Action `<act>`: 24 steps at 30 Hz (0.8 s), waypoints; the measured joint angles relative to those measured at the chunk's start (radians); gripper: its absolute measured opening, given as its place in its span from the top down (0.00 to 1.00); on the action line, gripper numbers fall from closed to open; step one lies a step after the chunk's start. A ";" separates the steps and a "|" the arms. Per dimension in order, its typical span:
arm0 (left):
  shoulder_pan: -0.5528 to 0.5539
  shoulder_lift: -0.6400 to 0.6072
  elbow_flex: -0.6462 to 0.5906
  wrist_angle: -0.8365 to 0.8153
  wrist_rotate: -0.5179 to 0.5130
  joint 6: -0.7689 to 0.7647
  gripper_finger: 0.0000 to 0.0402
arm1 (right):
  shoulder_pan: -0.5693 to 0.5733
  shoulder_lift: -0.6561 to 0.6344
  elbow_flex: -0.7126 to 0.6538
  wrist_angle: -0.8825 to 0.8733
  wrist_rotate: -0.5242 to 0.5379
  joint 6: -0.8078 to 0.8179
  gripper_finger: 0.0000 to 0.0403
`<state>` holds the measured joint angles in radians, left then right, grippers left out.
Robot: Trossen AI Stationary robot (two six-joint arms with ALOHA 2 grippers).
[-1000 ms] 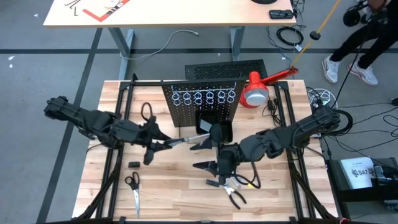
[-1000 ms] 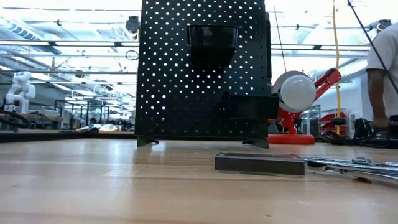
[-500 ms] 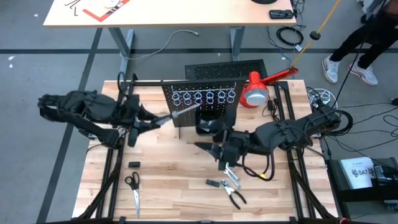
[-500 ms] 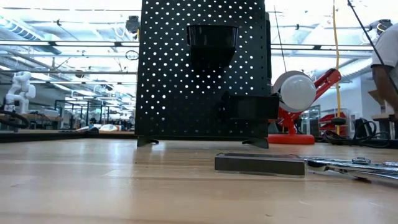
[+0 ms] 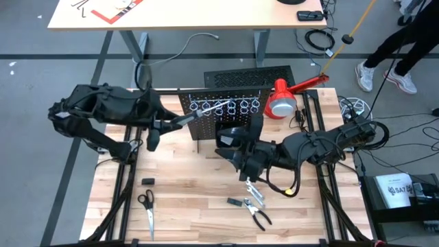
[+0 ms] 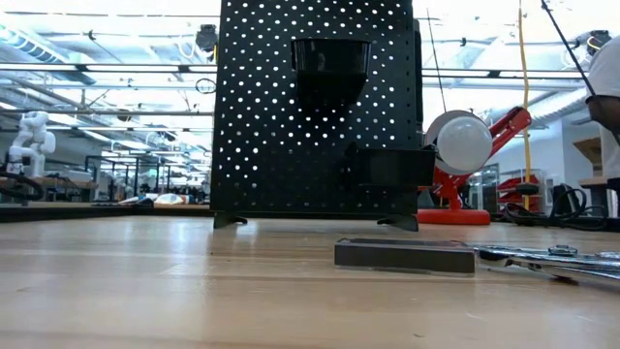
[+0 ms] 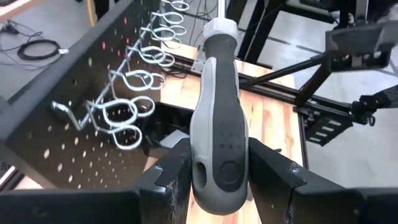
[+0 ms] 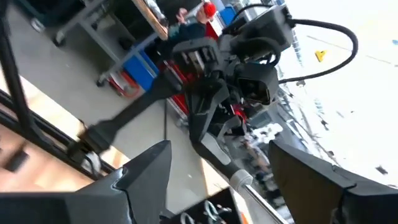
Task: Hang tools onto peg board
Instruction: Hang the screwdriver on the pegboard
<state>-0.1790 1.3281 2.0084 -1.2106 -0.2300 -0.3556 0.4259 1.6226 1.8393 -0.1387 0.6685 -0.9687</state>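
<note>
Since the earlier frame, my left arm has swung up and away from the table middle toward the board, and my right arm has moved up and toward the board a bit.

Nearest me, at about 6 o'clock on the table, lie the pliers and a small tool beside them. At 7 o'clock lie the scissors.

Next comes my right gripper, near the middle of the table. Its fingers are spread wide apart and hold nothing.

At about 10 o'clock, my left gripper is clamped on the handle of the screwdriver. The shaft points at the row of silver rings on the peg board, at 12 o'clock.

I think I am on the hanging step for the screwdriver. Next I need to line the tip up over one ring and slide it down through.

I cannot see the tip in the wrist view; it is past the top edge. From above I cannot tell if the tip is already inside a ring. The low view shows the board, the red lamp and some things on the table.
</note>
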 joint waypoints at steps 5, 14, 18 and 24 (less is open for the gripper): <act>0.023 0.088 0.113 -0.035 0.052 0.000 0.66 | -0.003 0.031 0.000 0.012 0.060 -0.195 0.34; 0.048 0.160 0.173 -0.059 0.088 -0.002 0.66 | -0.013 0.165 0.000 0.279 0.225 -0.655 0.35; 0.048 0.165 0.173 -0.059 0.096 -0.017 0.66 | -0.020 0.213 0.000 0.402 0.250 -0.791 0.38; 0.048 0.165 0.173 -0.058 0.096 -0.031 0.66 | -0.045 0.239 0.000 0.405 0.304 -0.798 0.49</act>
<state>-0.1310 1.4928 2.1818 -1.2690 -0.1341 -0.3866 0.3811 1.8620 1.8393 0.2664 0.9721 -1.7664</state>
